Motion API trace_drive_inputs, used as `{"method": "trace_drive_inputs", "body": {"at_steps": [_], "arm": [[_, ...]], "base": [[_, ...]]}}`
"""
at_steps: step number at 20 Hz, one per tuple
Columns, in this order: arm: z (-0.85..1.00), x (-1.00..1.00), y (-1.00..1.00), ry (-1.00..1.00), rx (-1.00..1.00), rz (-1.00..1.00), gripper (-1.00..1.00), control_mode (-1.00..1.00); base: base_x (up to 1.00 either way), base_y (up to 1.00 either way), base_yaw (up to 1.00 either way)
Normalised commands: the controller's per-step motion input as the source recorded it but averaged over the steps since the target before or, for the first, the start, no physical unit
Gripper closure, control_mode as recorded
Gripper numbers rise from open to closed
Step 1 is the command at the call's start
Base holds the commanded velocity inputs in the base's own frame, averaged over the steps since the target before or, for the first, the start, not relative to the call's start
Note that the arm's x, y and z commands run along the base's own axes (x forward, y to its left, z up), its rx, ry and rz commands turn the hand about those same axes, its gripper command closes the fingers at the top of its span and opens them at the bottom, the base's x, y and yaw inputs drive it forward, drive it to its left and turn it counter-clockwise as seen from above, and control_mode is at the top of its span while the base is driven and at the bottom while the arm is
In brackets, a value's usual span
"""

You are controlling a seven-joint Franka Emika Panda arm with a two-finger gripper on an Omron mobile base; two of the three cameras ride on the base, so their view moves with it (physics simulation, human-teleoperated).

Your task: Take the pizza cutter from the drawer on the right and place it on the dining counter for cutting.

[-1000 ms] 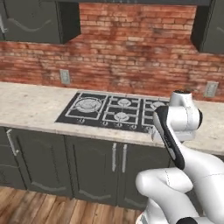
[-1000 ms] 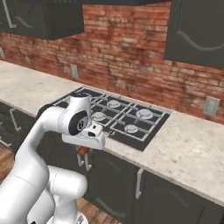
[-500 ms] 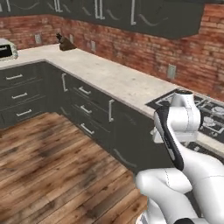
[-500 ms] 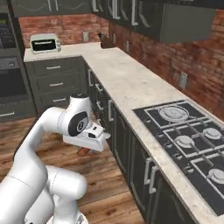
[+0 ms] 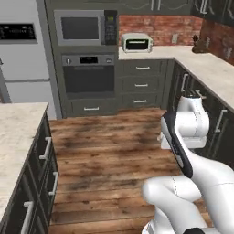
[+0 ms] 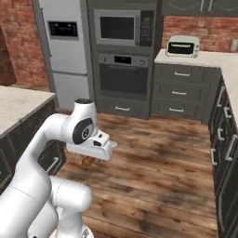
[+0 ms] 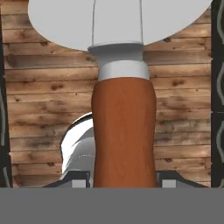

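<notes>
Tool (image 6: pixel 89 160) sits low under the white wrist in the right base view, clamped on the pizza cutter (image 7: pixel 124 131). In the hand view the cutter's reddish-brown handle runs up the middle w/ a silver collar above it and the round grey blade across the top edge; dark finger pads (image 7: pixel 2 131) stand at the bottom edge, either side of the handle. From the right base cam just a bit of the brown handle pokes out below the hand.

Landmark = wall oven (image 6: pixel 124 75), w/ microwave (image 6: pixel 124 27) directly above it. Rel. to the oven:
- fridge (image 6: pixel 64 51) just beside it on the camera-left.
- toaster oven (image 6: pixel 182 46) on the far beige tabletop (image 5: pixel 151 51), camera-right of the oven, over a stack of dark drawers (image 6: pixel 180 93).
- wood floor (image 5: pixel 114 151) spreads in front of the oven; arm and cutter hang above it, well apart from the oven.
- dining counter (image 5: pixel 18 132), beige speckled tabletop w/ dark drawer fronts and silver bar handles, is near-left in the left base cam, across the floor from the oven. Its corner also shows at the left edge of the right base cam.

Cutter is off the dining counter, in the air over the floor, apart from the tabletop. More dark cabinets run down the camera-right side.
</notes>
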Motion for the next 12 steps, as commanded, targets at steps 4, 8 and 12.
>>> {"method": "trace_drive_inputs", "body": {"at_steps": [4,8,12], "arm": [[0.00,0.00,0.00,0.00,0.00,0.00,1.00,1.00],[0.00,0.00,0.00,0.00,0.00,0.00,1.00,1.00],[0.00,0.00,0.00,0.00,0.00,0.00,1.00,1.00]], "base": [[0.50,0.05,0.83],[0.69,0.00,0.81],[0.58,-0.14,0.71]]}}
